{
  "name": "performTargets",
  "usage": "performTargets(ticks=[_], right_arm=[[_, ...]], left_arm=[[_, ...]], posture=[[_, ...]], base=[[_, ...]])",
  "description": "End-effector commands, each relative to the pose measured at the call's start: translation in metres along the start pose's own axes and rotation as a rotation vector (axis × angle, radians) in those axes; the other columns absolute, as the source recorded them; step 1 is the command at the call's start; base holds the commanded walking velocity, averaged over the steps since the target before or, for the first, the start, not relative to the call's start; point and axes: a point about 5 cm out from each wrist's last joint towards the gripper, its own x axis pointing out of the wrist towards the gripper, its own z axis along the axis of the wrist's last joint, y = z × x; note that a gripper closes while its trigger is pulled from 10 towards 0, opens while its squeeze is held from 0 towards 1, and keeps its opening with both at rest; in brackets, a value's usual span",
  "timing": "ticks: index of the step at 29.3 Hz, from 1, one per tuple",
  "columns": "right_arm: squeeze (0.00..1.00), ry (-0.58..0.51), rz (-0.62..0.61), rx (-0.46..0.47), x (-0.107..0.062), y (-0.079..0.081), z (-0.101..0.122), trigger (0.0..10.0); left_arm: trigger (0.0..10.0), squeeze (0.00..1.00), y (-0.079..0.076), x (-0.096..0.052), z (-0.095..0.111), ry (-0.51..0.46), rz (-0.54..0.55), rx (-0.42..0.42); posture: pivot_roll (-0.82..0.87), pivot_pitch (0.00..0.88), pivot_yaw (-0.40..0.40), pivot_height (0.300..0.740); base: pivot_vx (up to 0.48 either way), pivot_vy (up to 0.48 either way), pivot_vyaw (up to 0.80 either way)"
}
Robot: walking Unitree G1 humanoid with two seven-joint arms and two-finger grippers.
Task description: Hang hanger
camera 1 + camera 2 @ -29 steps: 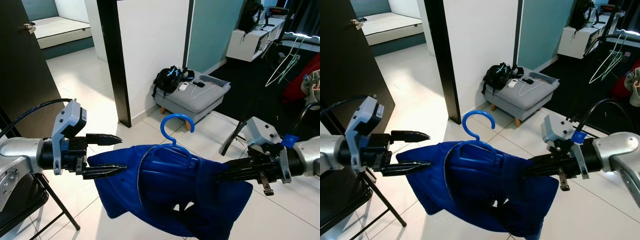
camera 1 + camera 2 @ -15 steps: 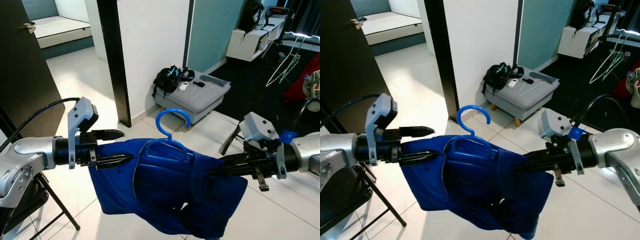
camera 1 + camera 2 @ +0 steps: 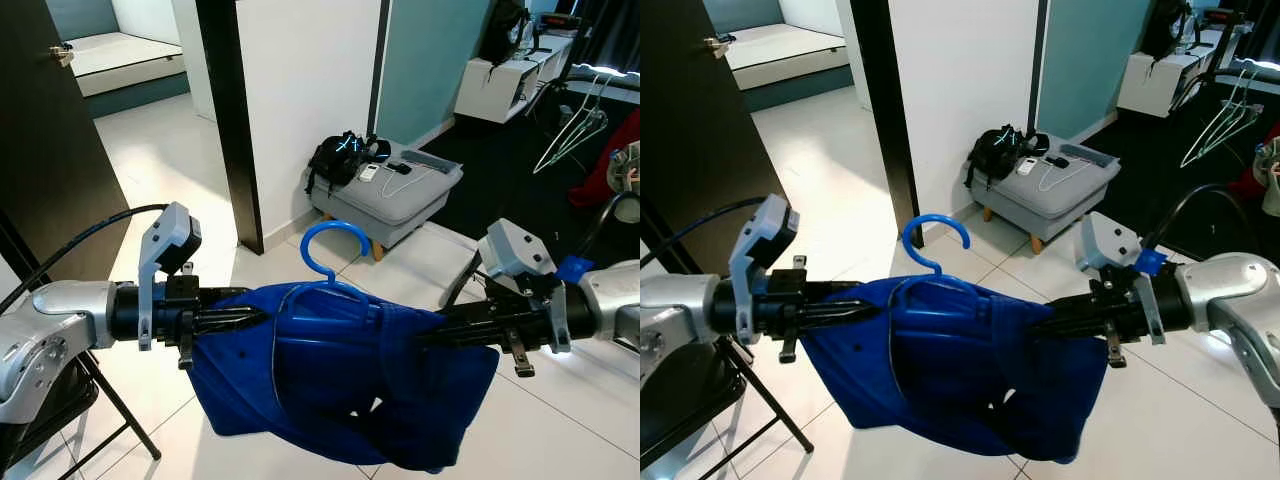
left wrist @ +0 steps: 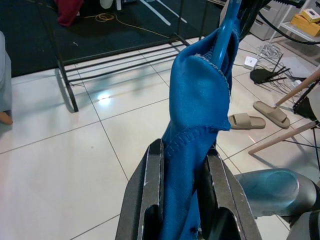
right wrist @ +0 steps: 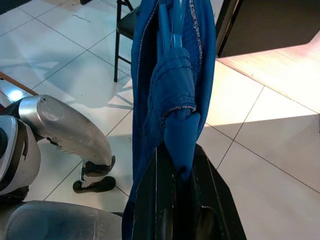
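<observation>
Blue fabric is the central item: a blue garment (image 3: 340,385) draped over a blue plastic hanger (image 3: 330,270), held in mid-air above the white tiled floor (image 3: 170,170) between both arms. Positions below are given relative to the garment.

At its left edge, the left end effector (image 3: 240,318) is level with the hanger's shoulder line; the left wrist view shows its two black fingers (image 4: 152,190) pinching a fold of the cloth, with the hanger's blue edge running up behind that fold.

Above its middle, the hanger's hook stands upright and free, touching nothing.

At its right edge, the right end effector (image 3: 440,335) is pressed together on the cloth; the right wrist view shows a bunched seam gripped between its fingers (image 5: 162,190).

Behind the garment stands a grey ottoman (image 3: 385,195) carrying a black bag (image 3: 335,160) and small devices. Far right and behind, light-coloured hangers (image 3: 570,125) hang from a rack. Lower left, a black folding chair (image 3: 60,400) stands beside the left arm.
</observation>
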Motion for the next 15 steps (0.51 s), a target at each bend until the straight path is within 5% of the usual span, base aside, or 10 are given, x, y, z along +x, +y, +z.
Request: performTargets(ticks=[1,11,12,15], right_arm=[[0.00,-0.024,0.019,-0.033,0.003,0.001,0.005,0.0],[0.00,-0.031,0.005,-0.039,0.003,-0.002,0.006,0.0],[0.00,-0.041,-0.031,-0.036,0.003,-0.006,0.006,10.0],[0.00,-0.069,-0.058,-0.013,0.003,-0.010,0.007,10.0]], left_arm=[[0.0,0.00,-0.002,-0.001,0.003,0.000,-0.012,0.012],[0.0,0.00,-0.003,-0.001,0.004,-0.003,-0.019,0.012],[0.0,0.00,-0.003,-0.001,0.004,-0.006,-0.015,0.012],[0.0,0.00,-0.002,-0.002,0.004,-0.009,-0.002,0.014]], posture=[[-0.02,0.000,0.019,0.740],[-0.02,0.000,0.018,0.740],[-0.01,0.000,0.017,0.740],[-0.01,0.000,0.018,0.740]], base=[[0.000,0.000,0.00],[0.000,0.000,0.00],[0.000,0.000,0.00],[0.000,0.000,0.00]])
